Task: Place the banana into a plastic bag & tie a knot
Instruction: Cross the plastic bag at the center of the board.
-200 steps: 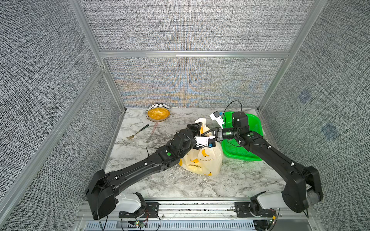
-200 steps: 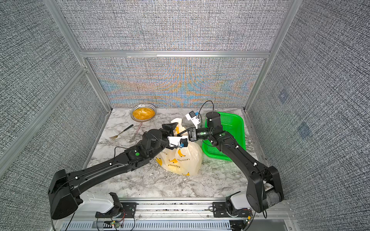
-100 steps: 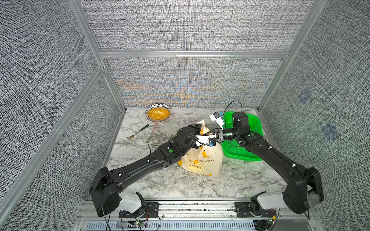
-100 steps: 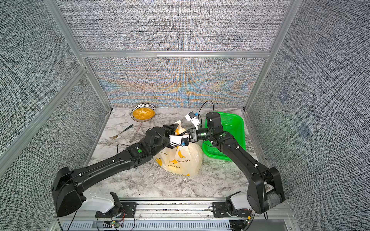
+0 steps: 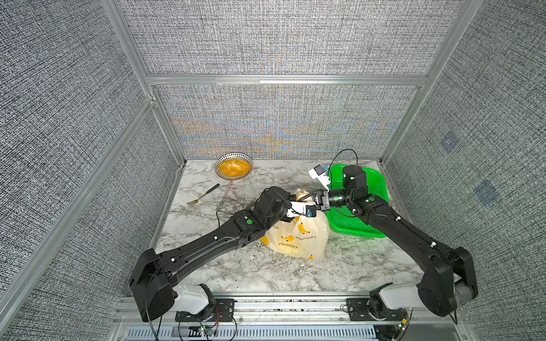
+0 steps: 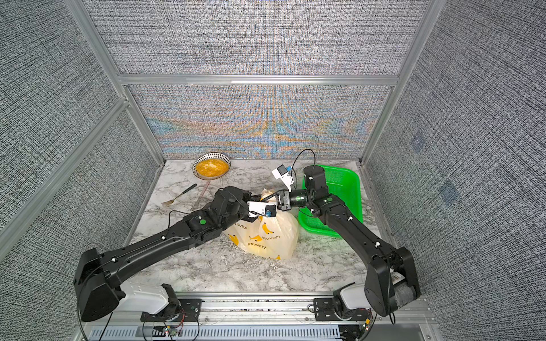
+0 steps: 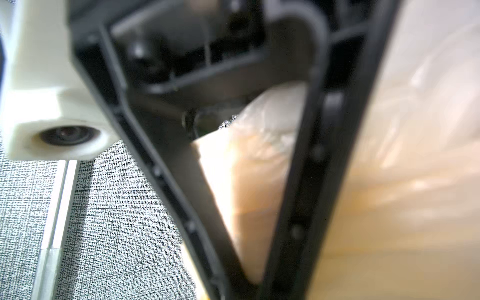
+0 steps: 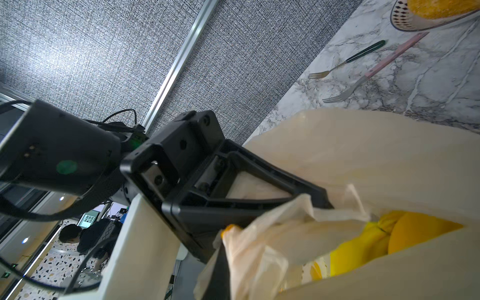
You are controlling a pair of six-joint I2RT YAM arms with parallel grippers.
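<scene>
The plastic bag (image 5: pixel 298 236) stands upright on the marble surface (image 5: pixel 206 230), a little right of its middle, its cream side printed with yellow bananas and dark lettering. In the right wrist view its mouth gapes and the yellow banana (image 8: pixel 389 239) lies inside it. The top of the bag is drawn up between the two arms, which meet above it.

The left gripper (image 8: pixel 320 200) comes in from the left edge; its two black fingers are pinched together at the tips on a fold of the bag's rim, and the left wrist view shows cream plastic filling the wedge between them. The right gripper (image 5: pixel 307 196) reaches in from the right edge, tip to tip with the left one. Its jaws are closed, and bunched plastic from the bag's mouth runs into them.

Just right of the bag, along the right edge toward the far corner, sits a green basket (image 5: pixel 375 189). At the far edge, left of the middle, stands a bowl (image 5: pixel 234 166) of orange-yellow food. Nearer than it lie a dark-handled fork (image 5: pixel 204 195) and a pink-handled fork (image 5: pixel 225 192), side by side and apart from the bag.
</scene>
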